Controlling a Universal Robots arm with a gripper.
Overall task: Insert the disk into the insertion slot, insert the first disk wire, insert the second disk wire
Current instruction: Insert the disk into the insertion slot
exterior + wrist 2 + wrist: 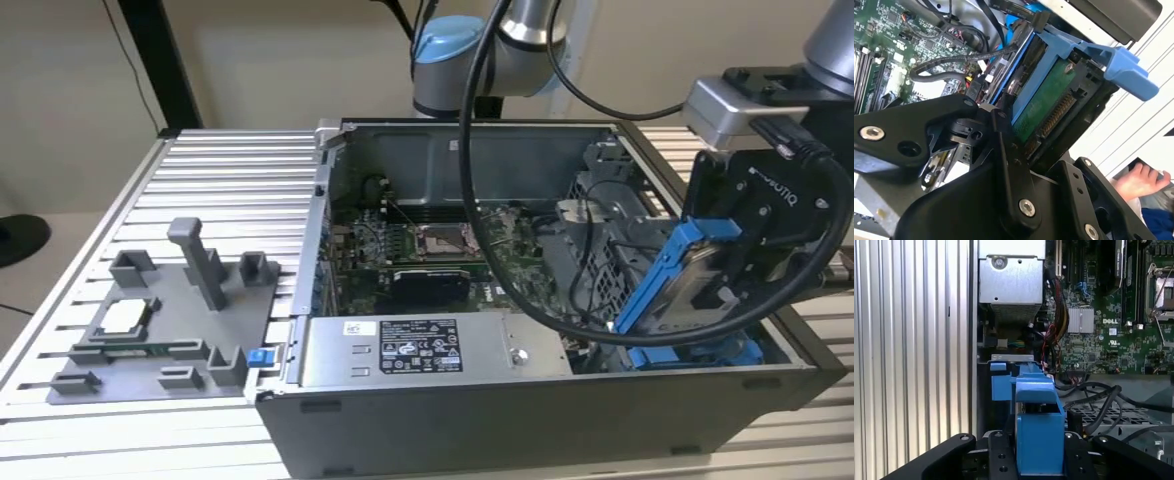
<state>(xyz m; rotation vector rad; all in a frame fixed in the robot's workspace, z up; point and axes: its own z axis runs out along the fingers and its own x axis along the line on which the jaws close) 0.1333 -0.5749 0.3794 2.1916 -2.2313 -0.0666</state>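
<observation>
My gripper (727, 285) is shut on the disk (691, 292), a silver-grey drive in a bright blue carrier frame. It holds the disk tilted on edge above the front corner of the open computer case, at the exterior view's right. The insertion slot (714, 352), with blue rails, lies just below the disk's lower end beside the perforated grey cage (601, 265). In the second wrist view the disk's green board and connector edge (1046, 107) sit between the black fingers (1004, 145). In the first wrist view the carrier (1038, 430) points toward the blue tabs of the slot (1000, 386). Loose black wires (954, 65) lie beside the bay.
The grey power supply (400, 350) with a white sticker lies along the case front, with the motherboard (427, 245) behind it. A grey fixture (160, 330) stands on the slatted table at the exterior view's left. The arm's thick black cable (470, 170) hangs over the case. A person's hand (1139, 181) is nearby.
</observation>
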